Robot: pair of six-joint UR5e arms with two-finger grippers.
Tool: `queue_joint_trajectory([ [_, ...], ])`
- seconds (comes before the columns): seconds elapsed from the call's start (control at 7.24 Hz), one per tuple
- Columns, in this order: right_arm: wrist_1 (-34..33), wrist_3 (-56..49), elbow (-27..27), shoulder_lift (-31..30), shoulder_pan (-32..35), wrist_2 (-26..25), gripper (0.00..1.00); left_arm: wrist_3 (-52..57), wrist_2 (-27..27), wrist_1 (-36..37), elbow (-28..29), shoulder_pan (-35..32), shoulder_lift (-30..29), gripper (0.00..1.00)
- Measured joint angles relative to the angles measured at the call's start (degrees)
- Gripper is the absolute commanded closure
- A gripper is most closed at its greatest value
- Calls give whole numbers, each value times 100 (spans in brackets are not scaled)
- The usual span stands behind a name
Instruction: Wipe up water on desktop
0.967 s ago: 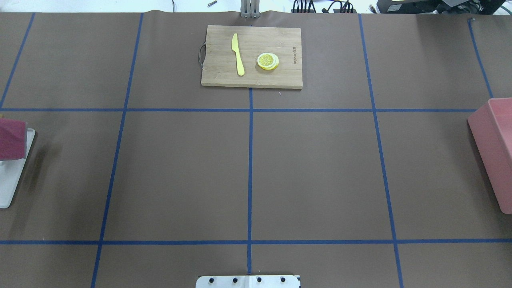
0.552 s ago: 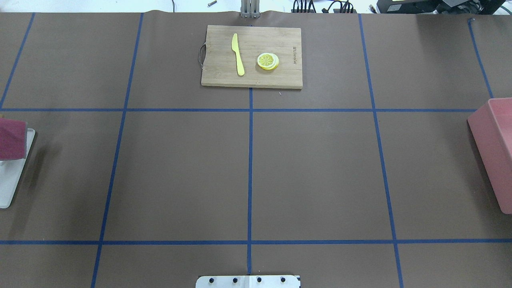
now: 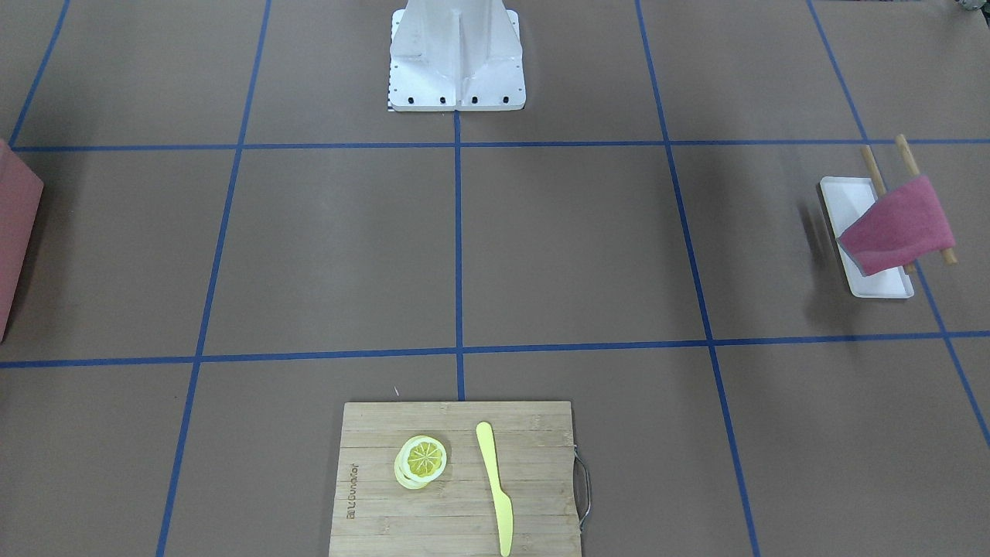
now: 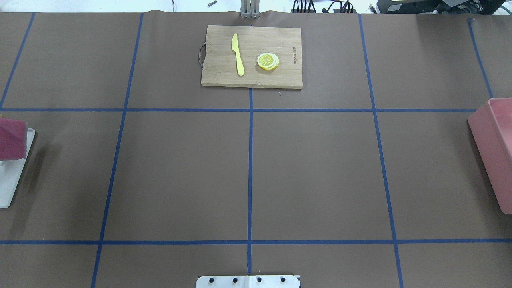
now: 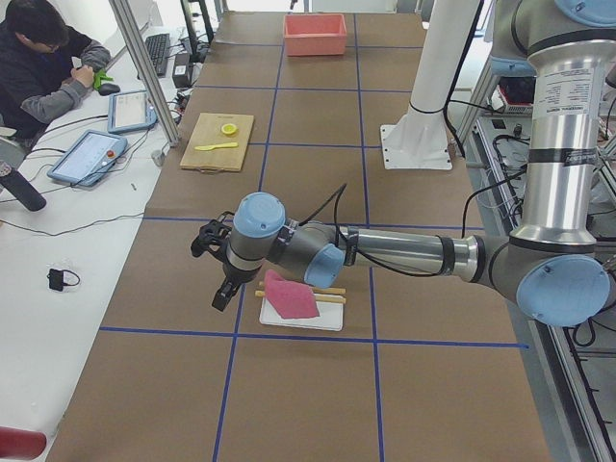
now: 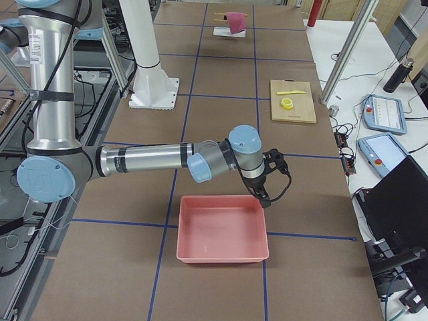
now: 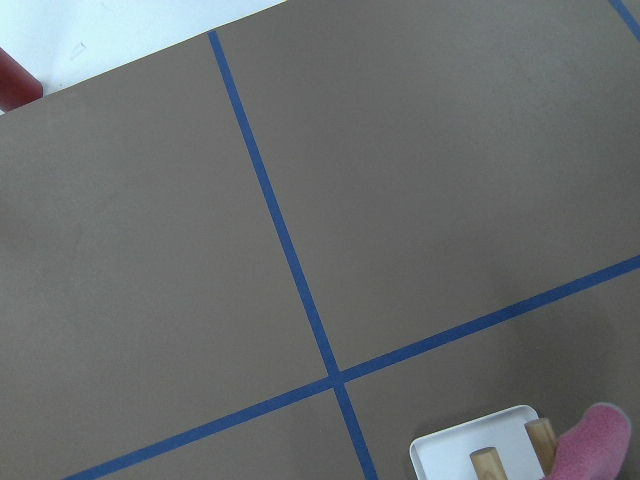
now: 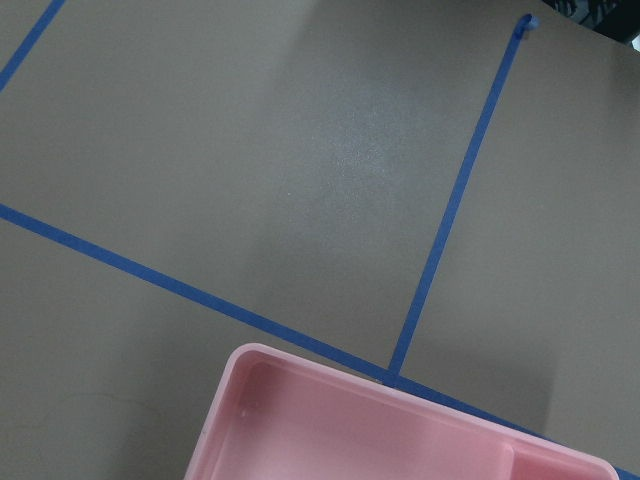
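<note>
The desktop (image 4: 320, 172) is a matte brown surface crossed by blue tape lines; I see no water on it in any view. A pink cloth (image 3: 897, 224) hangs over two wooden rods above a white tray (image 3: 847, 197) at the robot's left end; it also shows in the overhead view (image 4: 12, 138) and the left wrist view (image 7: 595, 445). My left gripper (image 5: 223, 296) hangs just beside the tray, clear of the cloth. My right gripper (image 6: 264, 198) hovers over the far rim of the pink bin (image 6: 221, 231). Both show only in side views, so I cannot tell open or shut.
A bamboo cutting board (image 4: 252, 78) at the far middle carries a yellow knife (image 4: 238, 54) and a lemon slice (image 4: 268, 61). The pink bin (image 4: 494, 152) stands at the right end. The robot's white base plate (image 3: 456, 93) is at the near middle edge.
</note>
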Motion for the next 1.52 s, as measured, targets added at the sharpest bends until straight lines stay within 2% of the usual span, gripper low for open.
queue_joint_trajectory([
  [0.41, 338, 1006, 43, -118, -17, 19, 0, -593, -28, -91, 162, 92, 177, 2],
  [0.69, 364, 1189, 51, -127, -22, 29, 0, -1258, -279, -207, 197, 286, 431, 2],
  [0.97, 367, 1211, 53, -150, -23, 29, 0, -2060, -428, -821, 355, 680, 585, 2],
  [1.1, 367, 1212, 53, -162, -23, 25, 0, -2400, -423, -1304, 577, 890, 605, 8],
  [1.38, 367, 1213, 56, -169, -23, 23, 0, -2749, -420, -2172, 1029, 1125, 606, 42],
  [1.52, 367, 1215, 59, -169, -23, 22, 0, -2858, -450, -2344, 1094, 1155, 604, 42],
])
